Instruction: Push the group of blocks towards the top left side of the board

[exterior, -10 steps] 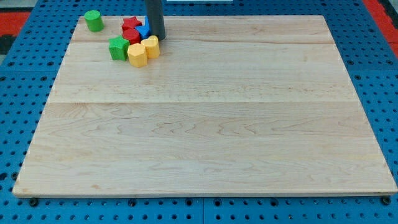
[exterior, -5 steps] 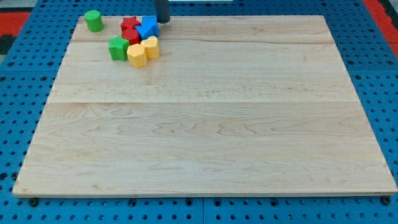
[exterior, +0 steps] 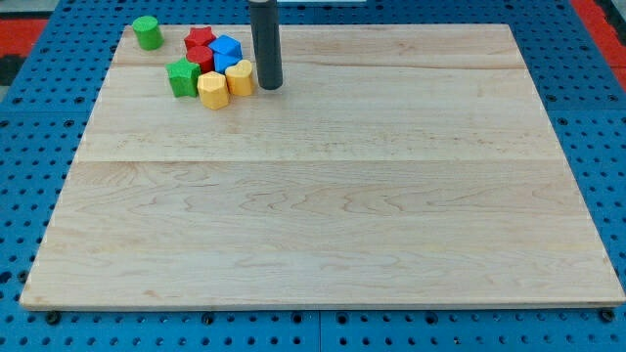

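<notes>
A cluster of blocks sits near the board's top left: a red star (exterior: pixel 201 39), a second red block (exterior: pixel 206 58), two blue blocks (exterior: pixel 227 49), a green block (exterior: pixel 183 77) and two yellow blocks (exterior: pixel 212 90) (exterior: pixel 240 77). A green cylinder (exterior: pixel 147 32) stands apart, further left at the top edge. My tip (exterior: pixel 269 86) is on the board just right of the right-hand yellow block, touching or almost touching it.
The wooden board (exterior: pixel 323 196) lies on a blue perforated table (exterior: pixel 29 147). The cluster is close to the board's top edge.
My rod has moved from the top edge beside the blue blocks down to the right side of the yellow blocks. The cluster has shifted slightly left.
</notes>
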`<state>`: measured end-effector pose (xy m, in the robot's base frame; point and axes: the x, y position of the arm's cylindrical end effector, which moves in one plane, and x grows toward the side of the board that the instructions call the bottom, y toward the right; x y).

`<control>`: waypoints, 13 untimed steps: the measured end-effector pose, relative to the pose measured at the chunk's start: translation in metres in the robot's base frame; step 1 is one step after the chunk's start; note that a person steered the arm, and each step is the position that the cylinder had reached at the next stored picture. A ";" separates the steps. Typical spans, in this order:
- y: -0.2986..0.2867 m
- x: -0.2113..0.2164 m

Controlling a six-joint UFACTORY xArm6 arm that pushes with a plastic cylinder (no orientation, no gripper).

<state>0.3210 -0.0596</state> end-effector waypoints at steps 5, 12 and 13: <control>-0.029 -0.039; -0.030 -0.055; -0.031 -0.050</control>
<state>0.2706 -0.0904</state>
